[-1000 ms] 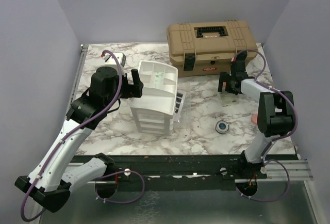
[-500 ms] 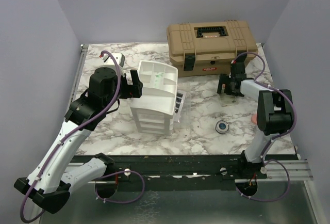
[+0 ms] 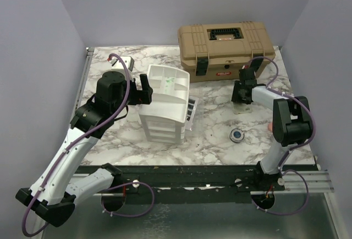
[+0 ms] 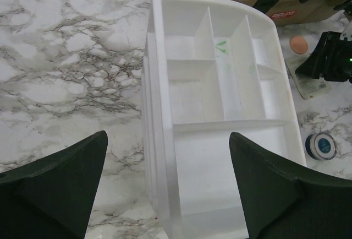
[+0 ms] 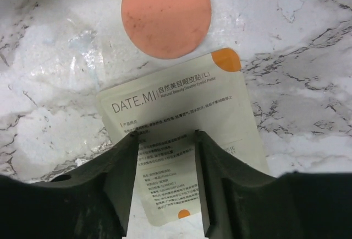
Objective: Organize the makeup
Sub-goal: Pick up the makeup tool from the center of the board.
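Narrowed since a second ago, the right jaws are set — a gap left between them — on a printed packet (image 5: 181, 101) lying flat on the worktop (image 3: 214, 123), just beside a pink disc (image 5: 166, 16). Left jaws are held wide open above the white drawer unit (image 4: 220, 85).

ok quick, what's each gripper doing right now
left gripper: open, holding nothing, by the white drawer unit
right gripper: partly open, set down astride the flat sachet, no grip on it visible
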Robot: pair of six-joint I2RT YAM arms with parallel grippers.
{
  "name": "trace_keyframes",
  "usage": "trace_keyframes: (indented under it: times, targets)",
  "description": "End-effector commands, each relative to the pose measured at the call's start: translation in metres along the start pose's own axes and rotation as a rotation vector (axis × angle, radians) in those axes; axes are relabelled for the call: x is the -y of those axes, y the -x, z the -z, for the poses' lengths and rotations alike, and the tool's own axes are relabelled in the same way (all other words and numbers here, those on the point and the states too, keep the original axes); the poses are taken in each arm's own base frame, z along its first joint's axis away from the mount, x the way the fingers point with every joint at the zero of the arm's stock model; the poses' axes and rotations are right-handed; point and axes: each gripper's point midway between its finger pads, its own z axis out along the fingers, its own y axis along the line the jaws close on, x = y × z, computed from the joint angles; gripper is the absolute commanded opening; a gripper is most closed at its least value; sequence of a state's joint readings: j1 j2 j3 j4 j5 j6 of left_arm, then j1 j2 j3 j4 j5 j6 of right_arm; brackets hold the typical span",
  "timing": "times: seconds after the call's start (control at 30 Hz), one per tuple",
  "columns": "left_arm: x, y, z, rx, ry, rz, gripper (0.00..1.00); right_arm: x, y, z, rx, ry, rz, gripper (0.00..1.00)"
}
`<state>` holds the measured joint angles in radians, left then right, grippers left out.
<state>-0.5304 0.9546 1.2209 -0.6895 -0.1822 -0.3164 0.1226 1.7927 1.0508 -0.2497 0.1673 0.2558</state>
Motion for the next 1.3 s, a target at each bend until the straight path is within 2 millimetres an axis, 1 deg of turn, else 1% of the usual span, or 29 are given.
trace_keyframes:
  times: [0.0, 0.07, 0.13, 0.17, 0.2, 0.23, 0.3, 0.33, 0.4, 0.47, 0.53, 0.63, 0.73, 0.77, 0.83, 0.9, 0.97, 1.07, 1.1, 1.27]
  targets:
    - [0.001, 0.002, 0.005, 0.008, -0.011, -0.006, 0.93, 0.008, -0.079, 0.004, -0.269, -0.021, 0.010, 0.44]
    - [0.000, 0.002, 0.005, 0.008, -0.009, -0.006, 0.93, 0.005, -0.079, 0.005, -0.275, -0.005, 0.009, 0.41]
    - [0.001, 0.003, 0.005, 0.009, -0.010, -0.007, 0.93, 0.003, -0.075, 0.008, -0.259, 0.010, 0.010, 0.42]
    - [0.001, 0.002, 0.005, 0.006, -0.011, -0.006, 0.93, 0.003, -0.070, 0.011, -0.246, 0.009, 0.009, 0.46]
    - [0.001, 0.003, 0.004, 0.006, -0.012, -0.007, 0.93, 0.002, -0.064, 0.015, -0.231, 0.011, 0.008, 0.53]
    - [0.002, 0.003, 0.004, 0.004, -0.015, -0.008, 0.93, 0.002, -0.056, 0.021, -0.205, 0.015, 0.004, 0.61]
    - [0.002, 0.003, 0.004, 0.003, -0.017, -0.009, 0.93, 0.001, -0.033, 0.034, -0.121, 0.023, -0.003, 0.78]
    - [0.003, 0.003, 0.003, 0.001, -0.018, -0.009, 0.93, 0.003, -0.024, 0.038, -0.092, 0.015, -0.003, 0.84]
    - [0.003, 0.003, 0.004, 0.000, -0.021, -0.010, 0.93, 0.006, -0.009, 0.044, -0.053, -0.006, 0.006, 0.90]
    - [0.004, 0.004, 0.005, 0.007, -0.023, -0.006, 0.93, 0.009, -0.002, 0.043, -0.044, -0.030, 0.018, 0.94]
    - [0.003, 0.005, 0.007, 0.011, -0.022, -0.005, 0.93, 0.014, -0.001, 0.038, -0.047, -0.058, 0.036, 0.95]
    - [0.003, 0.007, 0.010, 0.020, -0.022, -0.004, 0.93, 0.019, -0.009, 0.027, -0.074, -0.080, 0.048, 0.98]
    - [0.002, 0.008, 0.012, 0.028, -0.020, -0.004, 0.93, 0.023, -0.025, 0.014, -0.144, -0.086, 0.068, 0.98]
    - [0.002, 0.009, 0.012, 0.029, -0.019, -0.006, 0.93, 0.021, -0.028, 0.011, -0.149, -0.075, 0.069, 0.99]
    - [0.002, 0.009, 0.012, 0.029, -0.021, -0.007, 0.93, 0.015, -0.037, 0.007, -0.186, -0.033, 0.076, 0.99]
    - [0.002, 0.009, 0.012, 0.028, -0.023, -0.008, 0.93, 0.017, -0.047, 0.004, -0.234, -0.048, 0.075, 0.99]
    - [0.002, 0.009, 0.012, 0.027, -0.022, -0.011, 0.93, 0.019, -0.061, 0.000, -0.287, -0.057, 0.080, 0.99]
    - [0.002, 0.009, 0.013, 0.027, -0.023, -0.009, 0.93, 0.017, -0.081, -0.005, -0.335, -0.045, 0.065, 0.89]
    - [0.002, 0.009, 0.013, 0.028, -0.022, -0.008, 0.93, 0.016, -0.085, -0.005, -0.344, -0.037, 0.056, 0.84]
    - [0.002, 0.010, 0.015, 0.031, -0.024, -0.007, 0.93, 0.016, -0.086, -0.006, -0.339, -0.031, 0.022, 0.53]
